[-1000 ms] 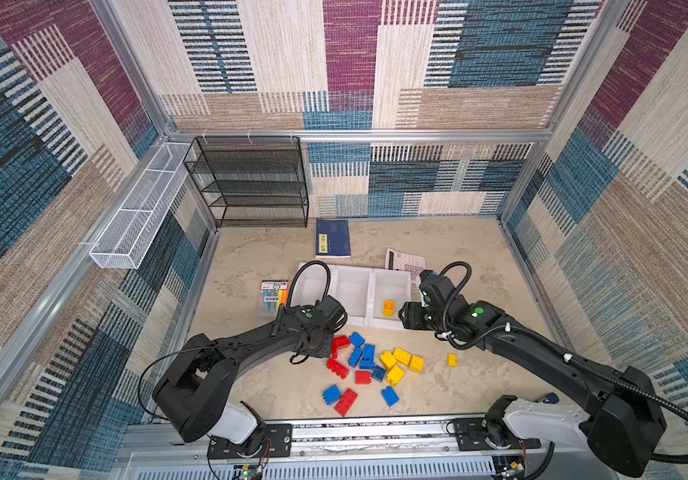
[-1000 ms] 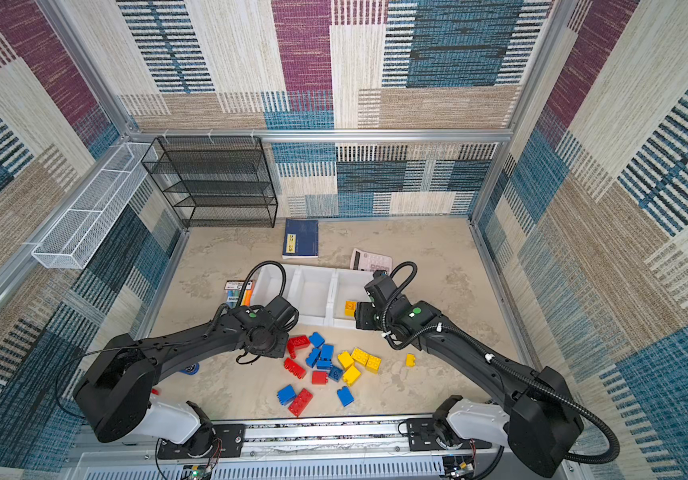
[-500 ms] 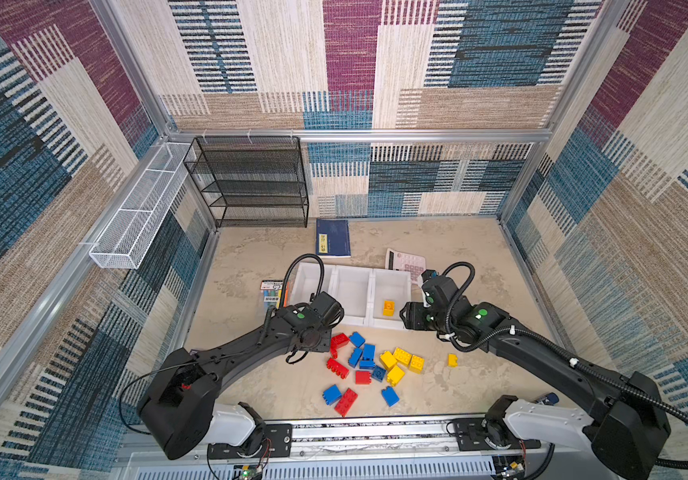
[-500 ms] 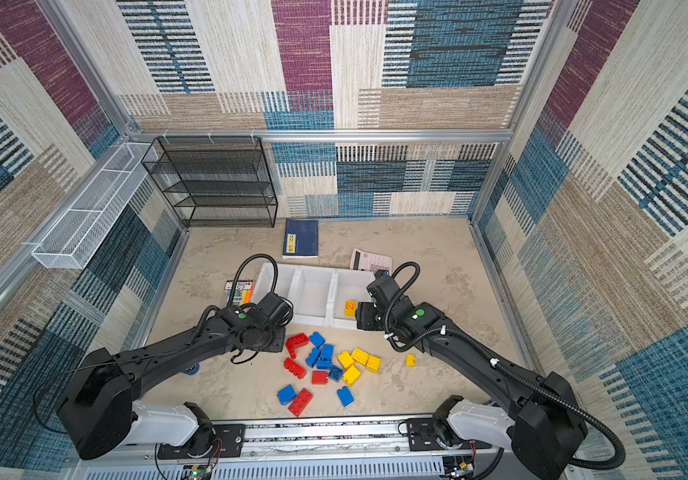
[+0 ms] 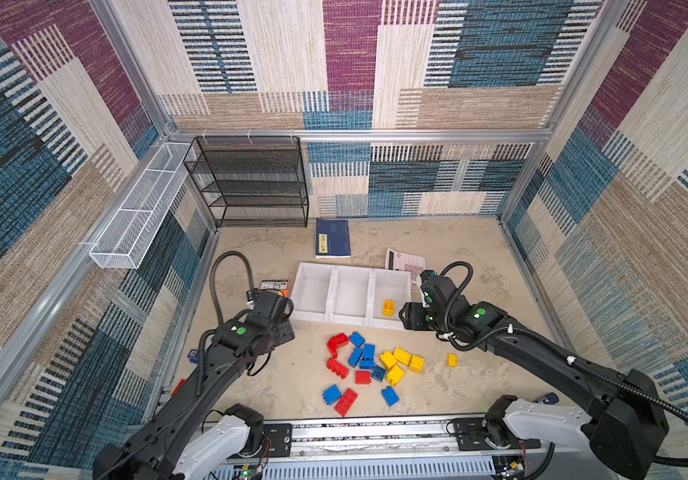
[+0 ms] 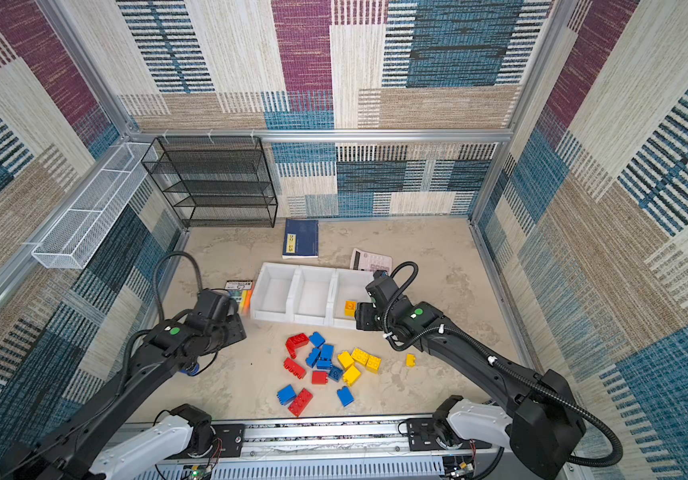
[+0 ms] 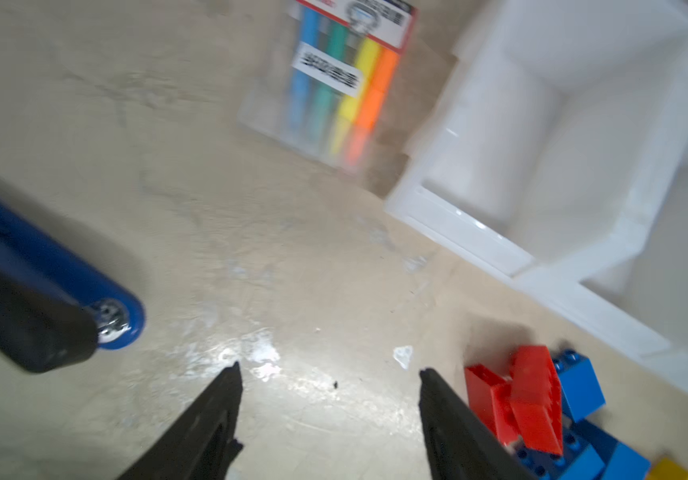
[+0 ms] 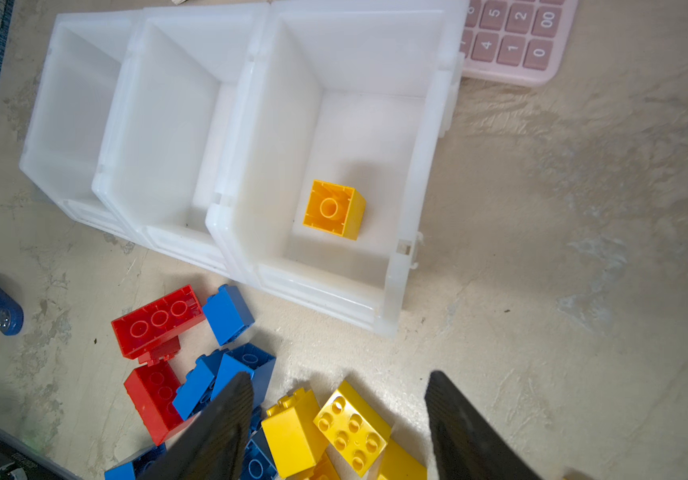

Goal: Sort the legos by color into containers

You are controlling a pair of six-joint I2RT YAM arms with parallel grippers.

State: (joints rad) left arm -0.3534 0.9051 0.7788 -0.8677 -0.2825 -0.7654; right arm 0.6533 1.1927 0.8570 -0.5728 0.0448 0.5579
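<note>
Red, blue and yellow legos (image 5: pixel 369 361) lie heaped in front of three joined white containers (image 5: pixel 334 291). A single yellow lego (image 5: pixel 389 308) sits upside down in the right-hand container (image 8: pixel 388 324); the other two hold nothing. Another small yellow lego (image 5: pixel 452 360) lies apart to the right of the heap. My left gripper (image 7: pixel 330 370) is open above bare floor, left of a red lego (image 7: pixel 535 399), with nothing between its fingers. My right gripper (image 8: pixel 338 378) is open by the right container's front corner, and yellow legos (image 8: pixel 350 428) show between its fingers.
A pack of coloured markers (image 7: pixel 342 83) lies left of the containers, and a blue stapler (image 7: pixel 43 266) lies further left. Behind the containers are a pink calculator (image 5: pixel 406 264) and a blue book (image 5: pixel 332 238). A black mesh rack (image 5: pixel 251 183) and a white wire basket (image 5: pixel 134 216) stand at the back left.
My left gripper has swung left, away from the heap of legos, and its jaws have opened. The right arm has hardly moved.
</note>
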